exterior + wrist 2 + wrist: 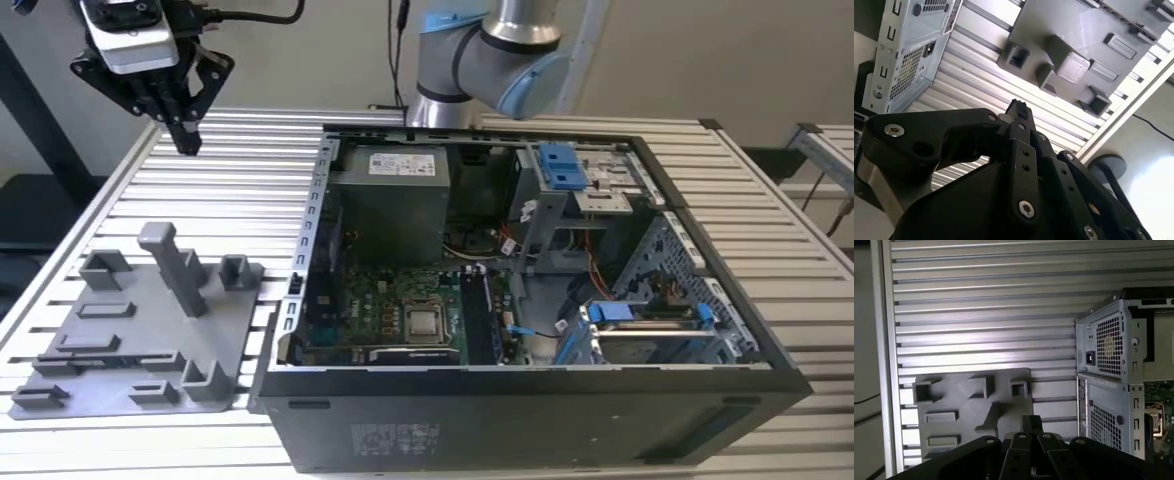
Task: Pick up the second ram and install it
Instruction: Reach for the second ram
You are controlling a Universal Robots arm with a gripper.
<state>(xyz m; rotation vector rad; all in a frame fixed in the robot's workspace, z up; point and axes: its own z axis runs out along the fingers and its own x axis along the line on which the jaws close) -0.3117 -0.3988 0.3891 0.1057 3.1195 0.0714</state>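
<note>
Gripper [184, 138] clenched, nothing between the fingers, hanging high over the slatted table [240, 190]. Where the second ram sits: cannot tell. Judging it light, stiff and fragile; pinch the long edges, off the chips. Grey holder plate [147, 340] lies well below the gripper, and its tall post [174, 265] could block a low approach. Open PC case [534, 300] stands beside the plate.

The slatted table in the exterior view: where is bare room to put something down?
The widest bare patch of table lies beyond the grey holder plate, bordered by the computer case and the far edge, under the hovering gripper. A narrower strip runs beside the case on the exterior view's right. Between plate and case it is crowded.
</note>
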